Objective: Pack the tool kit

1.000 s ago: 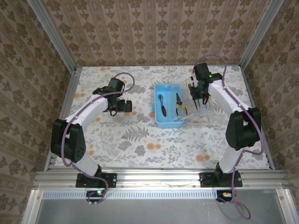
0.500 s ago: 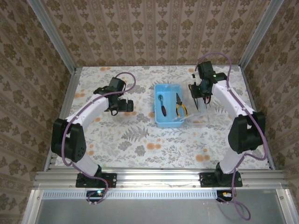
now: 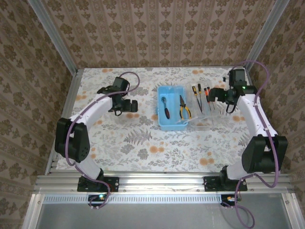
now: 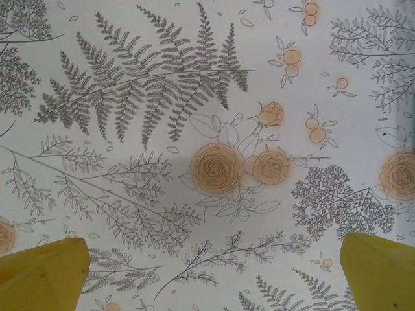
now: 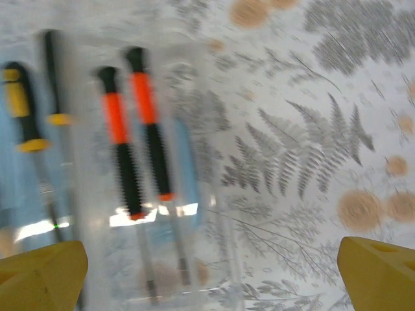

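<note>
Right end effector (image 5: 209,278) spread wide, holding nothing, near screwdrivers (image 5: 135,136) toward far-right corner of table (image 3: 143,143); left end effector (image 4: 211,275) likewise

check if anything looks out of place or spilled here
Nothing stands out: pliers lie inside the blue case, screwdrivers rest side by side on the clear tray beside it.

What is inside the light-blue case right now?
A black-handled tool and yellow-handled pliers lie side by side in the light-blue case. Anything lying beneath them is covered and cannot be seen.
</note>
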